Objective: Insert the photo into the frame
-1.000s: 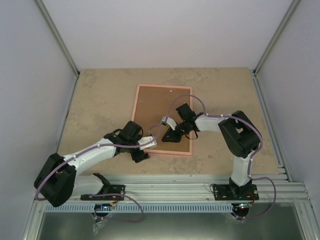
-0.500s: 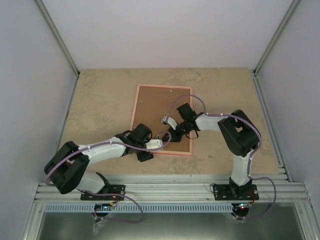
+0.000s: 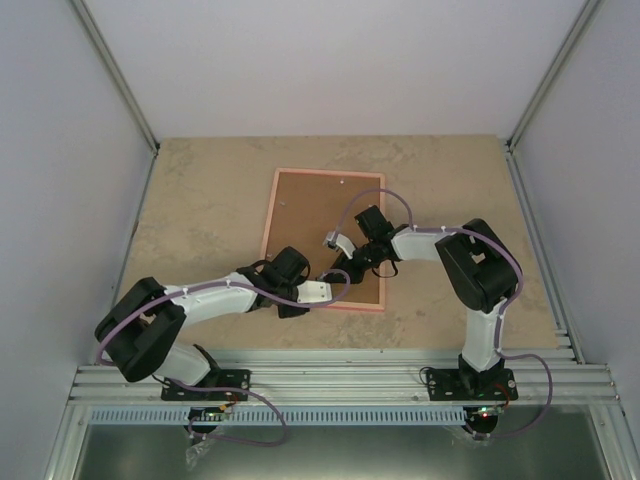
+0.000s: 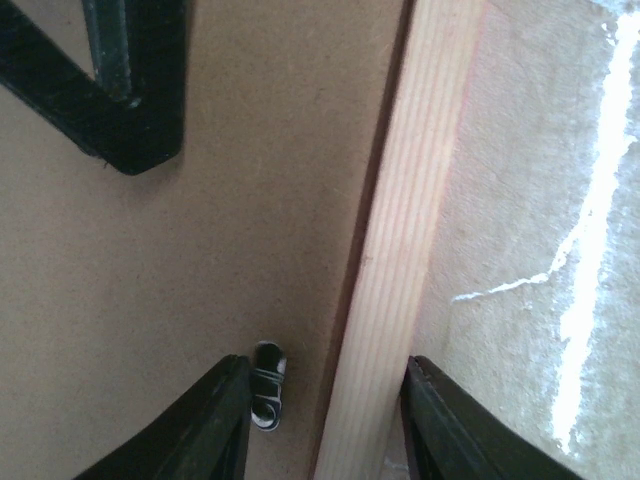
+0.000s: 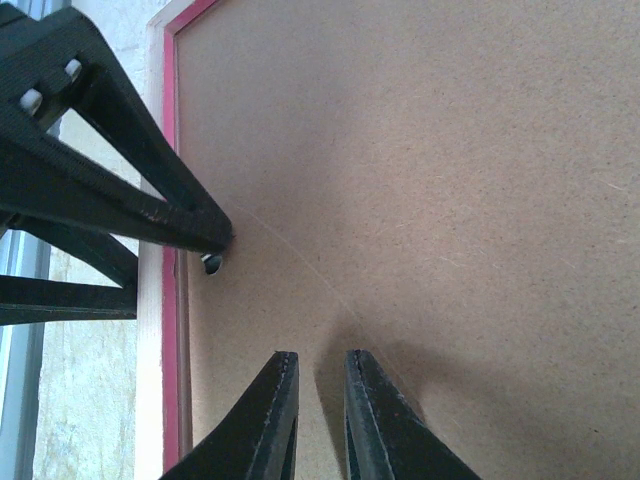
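The frame (image 3: pixel 268 215) lies face down on the table, its pale wood back up, with the brown backing board (image 3: pixel 320 215) set in it. The photo is hidden. My left gripper (image 3: pixel 325 290) is open at the frame's near edge; in the left wrist view (image 4: pixel 325 370) it straddles the wood rail (image 4: pixel 410 230), with a metal clip (image 4: pixel 268 398) by the left finger. My right gripper (image 3: pixel 343 270) is nearly shut and empty, its tips (image 5: pixel 321 358) on or just over the backing board (image 5: pixel 450 180). A pink frame edge (image 5: pixel 170 330) shows to the left.
The left gripper's fingers (image 5: pixel 120 190) show close to the right gripper, by the clip (image 5: pixel 211 263). The right gripper's fingers (image 4: pixel 130 100) show in the left wrist view. An aluminium rail (image 3: pixel 340 375) runs along the near table edge. Walls enclose three sides.
My left arm has moved to the right along the frame's near edge, bringing its gripper close to the right gripper. The right arm has hardly moved.
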Controlling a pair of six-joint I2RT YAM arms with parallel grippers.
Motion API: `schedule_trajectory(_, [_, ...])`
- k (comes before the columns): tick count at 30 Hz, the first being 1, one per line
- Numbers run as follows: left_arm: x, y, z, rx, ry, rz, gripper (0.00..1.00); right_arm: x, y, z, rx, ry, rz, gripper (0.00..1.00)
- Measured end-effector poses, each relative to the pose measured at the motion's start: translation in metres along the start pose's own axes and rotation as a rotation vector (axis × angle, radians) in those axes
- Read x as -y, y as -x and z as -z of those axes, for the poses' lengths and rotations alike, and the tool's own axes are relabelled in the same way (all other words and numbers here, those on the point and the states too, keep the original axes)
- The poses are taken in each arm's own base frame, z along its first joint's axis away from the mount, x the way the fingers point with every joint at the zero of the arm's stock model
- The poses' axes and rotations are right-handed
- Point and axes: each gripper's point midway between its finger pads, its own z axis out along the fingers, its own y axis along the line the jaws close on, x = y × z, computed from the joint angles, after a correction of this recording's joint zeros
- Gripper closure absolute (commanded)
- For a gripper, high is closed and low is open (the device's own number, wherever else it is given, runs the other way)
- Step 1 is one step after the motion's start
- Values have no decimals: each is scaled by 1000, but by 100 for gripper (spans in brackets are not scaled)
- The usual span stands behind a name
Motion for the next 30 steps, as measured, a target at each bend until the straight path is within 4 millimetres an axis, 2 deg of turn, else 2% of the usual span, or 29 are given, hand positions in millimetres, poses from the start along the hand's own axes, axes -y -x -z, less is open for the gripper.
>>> schedule_trajectory(3, [2, 0, 0, 3, -3, -30, 68, 0, 0, 0, 1, 4, -2, 83])
schedule_trajectory(8, [5, 1, 1, 12, -11, -75, 72, 0, 0, 0, 3, 10, -5, 84])
schedule_trajectory(13, [7, 3, 3, 26, -18, -114, 83, 0, -1, 1, 4, 14, -8, 85])
schedule_trajectory(16, [9, 3, 4, 32, -25, -134, 83, 0, -1, 1, 4, 13, -9, 85])
schedule_trajectory(18, [10, 4, 4, 34, -28, -141, 79, 0, -1, 1, 4, 13, -9, 85])
schedule_trajectory(23, [16, 0, 11, 20, -53, -117, 52, 0, -1, 1, 5, 13, -8, 85])
schedule_trajectory(28, [19, -2, 30, 23, -67, -61, 40, 0, 0, 1, 6, 15, -5, 85])
schedule_trajectory(30, [10, -2, 40, 33, -47, -20, 35, 0, 0, 1, 6, 16, -4, 84])
